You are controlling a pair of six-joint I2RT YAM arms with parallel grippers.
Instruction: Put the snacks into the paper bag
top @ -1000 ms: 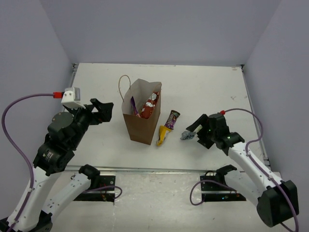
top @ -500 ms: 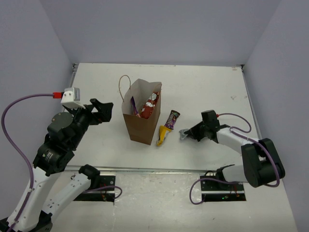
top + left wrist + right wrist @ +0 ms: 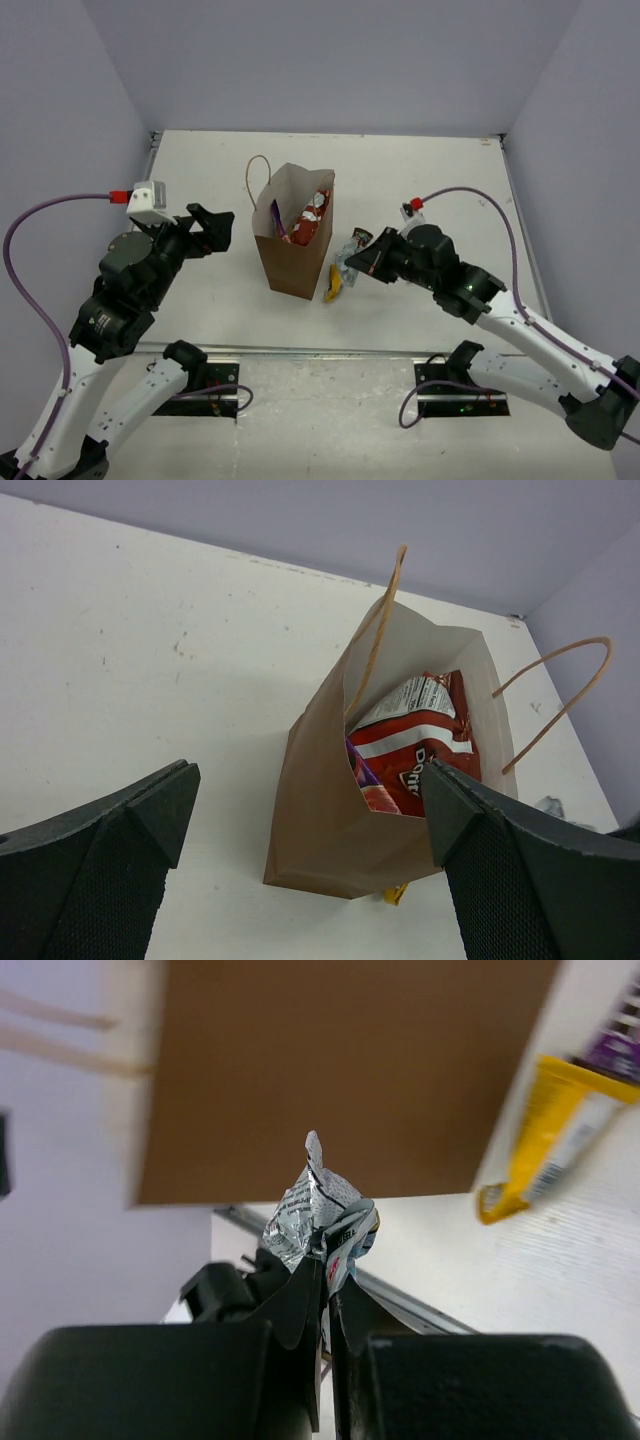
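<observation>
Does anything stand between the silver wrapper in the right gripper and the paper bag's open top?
No loose thing does. The right gripper holds the silver wrapper facing the side wall of the paper bag, so it probably must pass over the rim. The yellow packet lies aside.

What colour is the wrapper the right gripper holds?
Silver-grey wrapper, small red print; right wrist view shows it best.
</observation>
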